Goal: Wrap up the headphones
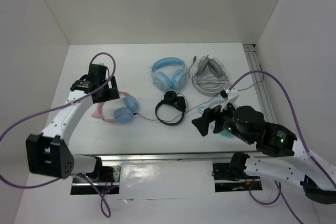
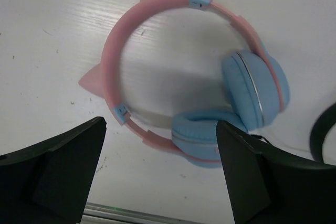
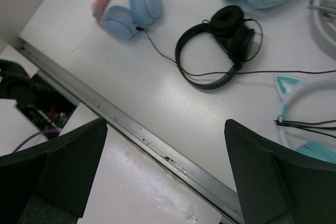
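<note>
Left gripper point(image 2: 160, 129): jaws spread wide, empty, positioned above the headphones point(image 1: 124, 113). The headphones lie flat on the table point(image 1: 142, 142), centre-left in the top view, with their cable point(image 3: 157, 48) running right. Right gripper point(image 3: 165, 124): jaws spread wide, empty, at lower right.

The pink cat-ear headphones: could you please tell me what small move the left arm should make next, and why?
Probably lower the left gripper onto the headphones. Its jaws stand open above them, holding nothing, and the thin cable trails away unwound, so a grip seems to come first.
</note>
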`<action>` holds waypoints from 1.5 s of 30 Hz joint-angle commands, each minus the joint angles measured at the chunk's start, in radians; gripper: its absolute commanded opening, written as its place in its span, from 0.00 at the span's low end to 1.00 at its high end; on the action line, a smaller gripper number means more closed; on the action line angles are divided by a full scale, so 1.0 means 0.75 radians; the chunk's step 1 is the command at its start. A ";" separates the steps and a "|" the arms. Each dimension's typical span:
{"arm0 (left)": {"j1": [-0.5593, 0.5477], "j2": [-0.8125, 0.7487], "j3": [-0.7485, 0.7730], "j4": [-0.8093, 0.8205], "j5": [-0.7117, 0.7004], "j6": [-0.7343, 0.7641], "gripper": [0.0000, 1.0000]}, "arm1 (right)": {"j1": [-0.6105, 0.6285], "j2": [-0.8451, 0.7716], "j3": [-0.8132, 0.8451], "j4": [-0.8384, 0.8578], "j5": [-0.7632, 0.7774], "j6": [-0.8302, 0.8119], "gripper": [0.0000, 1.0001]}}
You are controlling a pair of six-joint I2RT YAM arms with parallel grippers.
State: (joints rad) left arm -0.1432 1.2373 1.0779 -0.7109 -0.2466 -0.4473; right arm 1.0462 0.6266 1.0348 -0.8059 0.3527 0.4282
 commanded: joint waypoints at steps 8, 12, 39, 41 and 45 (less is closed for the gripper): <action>0.228 0.277 0.109 0.226 -0.033 0.324 0.99 | -0.006 -0.207 -0.122 0.291 -0.302 0.030 1.00; 0.373 0.338 0.123 0.310 0.108 0.373 0.99 | -0.006 -0.281 -0.106 0.277 -0.327 0.030 1.00; 0.453 0.705 -0.093 0.528 0.339 0.365 0.62 | -0.059 -0.244 -0.032 0.209 -0.286 0.018 1.00; 0.453 0.684 -0.112 0.529 0.351 0.353 0.50 | -0.059 -0.244 -0.032 0.209 -0.286 0.018 1.00; 0.422 0.619 -0.145 0.529 0.354 0.353 0.50 | -0.059 -0.244 -0.003 0.209 -0.286 0.018 1.00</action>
State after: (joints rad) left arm 0.1905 1.7283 1.0080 -0.2852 -0.0151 -0.1638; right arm 1.0077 0.4347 0.9817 -0.6682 0.1352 0.4484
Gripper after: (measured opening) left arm 0.507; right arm 0.999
